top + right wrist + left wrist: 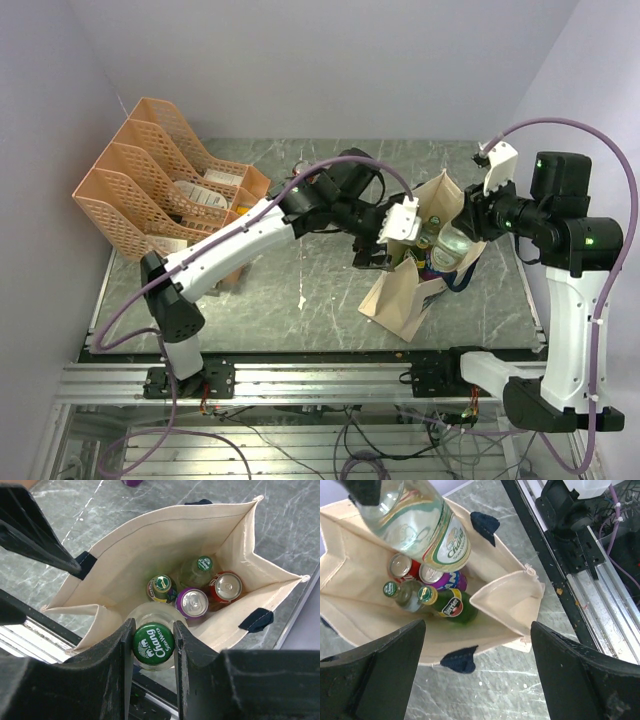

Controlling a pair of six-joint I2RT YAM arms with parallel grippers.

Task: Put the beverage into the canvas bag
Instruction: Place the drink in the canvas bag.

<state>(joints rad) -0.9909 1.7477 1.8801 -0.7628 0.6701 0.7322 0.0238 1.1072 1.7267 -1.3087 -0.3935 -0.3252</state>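
The cream canvas bag (405,295) with navy handles stands open at the middle right of the table. My right gripper (153,630) is shut on the green-capped neck of a clear Chang soda water bottle (153,644) and holds it tilted over the bag's mouth (150,545). The bottle also shows in the left wrist view (420,525). Inside the bag lie a red can (226,586), a purple can (193,603) and two green bottles (161,587). My left gripper (477,625) is open wide and empty at the bag's near rim (505,587).
Orange plastic file trays (160,180) holding packets stand at the back left. An aluminium rail (300,380) runs along the table's front edge. Walls close in on the left, back and right. A purple object (132,481) lies on the table beyond the bag.
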